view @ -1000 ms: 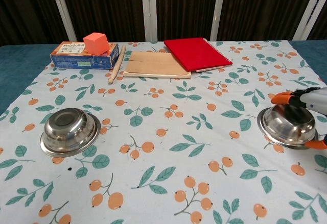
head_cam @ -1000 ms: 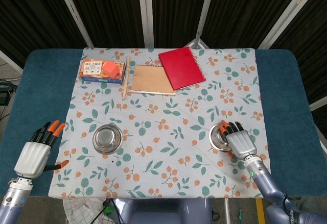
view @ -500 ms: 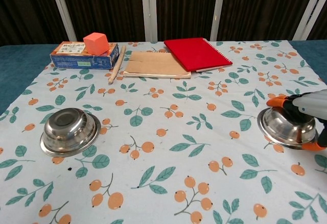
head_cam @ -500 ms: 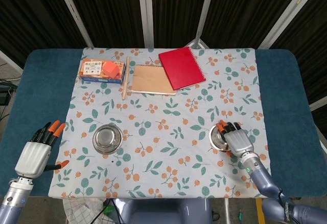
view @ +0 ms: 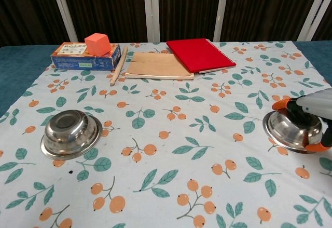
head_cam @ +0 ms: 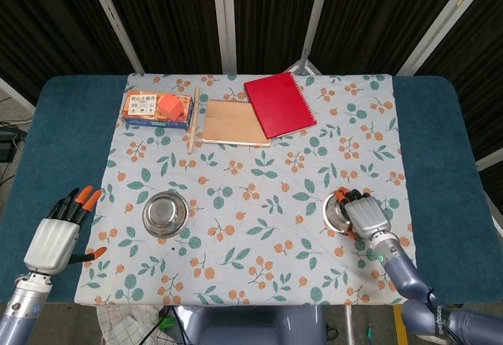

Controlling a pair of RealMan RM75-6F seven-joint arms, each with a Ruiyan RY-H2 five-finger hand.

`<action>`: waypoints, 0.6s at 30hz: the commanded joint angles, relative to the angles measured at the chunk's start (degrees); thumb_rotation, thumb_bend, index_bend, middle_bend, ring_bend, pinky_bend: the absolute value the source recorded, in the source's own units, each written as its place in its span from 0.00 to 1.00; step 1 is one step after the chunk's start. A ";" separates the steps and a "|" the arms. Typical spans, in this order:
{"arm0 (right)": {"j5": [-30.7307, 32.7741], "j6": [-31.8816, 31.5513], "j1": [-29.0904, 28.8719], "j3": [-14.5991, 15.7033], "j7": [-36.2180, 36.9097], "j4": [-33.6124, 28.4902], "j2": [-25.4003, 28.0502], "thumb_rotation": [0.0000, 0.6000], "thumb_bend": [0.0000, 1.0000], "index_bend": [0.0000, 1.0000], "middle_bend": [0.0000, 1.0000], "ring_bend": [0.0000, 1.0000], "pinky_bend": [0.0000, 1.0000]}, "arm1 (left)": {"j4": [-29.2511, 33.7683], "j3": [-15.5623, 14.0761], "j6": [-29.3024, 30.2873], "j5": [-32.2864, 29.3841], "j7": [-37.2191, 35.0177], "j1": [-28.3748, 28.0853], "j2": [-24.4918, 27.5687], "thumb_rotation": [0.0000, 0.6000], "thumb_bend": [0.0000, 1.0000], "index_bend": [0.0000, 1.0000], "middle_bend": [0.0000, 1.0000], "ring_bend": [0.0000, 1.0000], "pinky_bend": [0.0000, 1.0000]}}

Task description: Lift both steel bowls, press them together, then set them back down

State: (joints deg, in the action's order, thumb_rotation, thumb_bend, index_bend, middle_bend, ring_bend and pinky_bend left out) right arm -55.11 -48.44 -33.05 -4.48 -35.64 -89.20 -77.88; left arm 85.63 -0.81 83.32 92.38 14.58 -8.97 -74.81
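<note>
Gripping the right steel bowl [view: 290,129], the right hand [head_cam: 363,214] covers its far-right rim.

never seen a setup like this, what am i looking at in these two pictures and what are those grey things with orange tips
Those grey things are a robot's two mechanical hands; the orange parts are fingertips. One picture looks down from the robot's head, the other looks forward from its chest.

On the floral tablecloth sit two steel bowls. The right hand is draped over the right steel bowl, fingers on its rim, the bowl apparently still on the cloth. The left hand hovers open off the cloth's edge, away from the left steel bowl.

At the far side lie a red notebook, a brown notebook, a wooden stick, and a box with an orange cube on it.
</note>
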 commanded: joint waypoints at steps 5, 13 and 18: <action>-1.56 -1.69 -0.40 0.37 0.85 1.53 -1.25 1.00 0.32 0.28 0.40 0.29 0.32 | -0.17 -0.06 -0.27 -0.04 0.26 -0.12 -0.15 0.71 0.09 0.00 0.00 0.00 0.16; -2.77 -3.01 -0.62 0.81 1.56 2.76 -2.17 1.00 0.33 0.56 0.62 0.51 0.47 | -0.27 -0.09 -0.38 -0.07 0.53 -0.18 -0.33 0.71 0.09 0.00 0.00 0.00 0.16; -4.29 -4.21 -0.65 1.12 1.78 3.01 -2.23 1.00 0.36 0.76 0.74 0.61 0.53 | -0.87 -0.34 -1.07 0.50 0.11 -0.72 -0.81 0.75 0.10 0.00 0.01 0.00 0.18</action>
State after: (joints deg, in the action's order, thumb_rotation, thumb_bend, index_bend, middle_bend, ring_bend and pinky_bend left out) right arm -59.37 -52.60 -33.69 -3.45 -33.93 -86.18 -80.16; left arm 84.88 -1.09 82.38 92.78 14.81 -9.59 -75.53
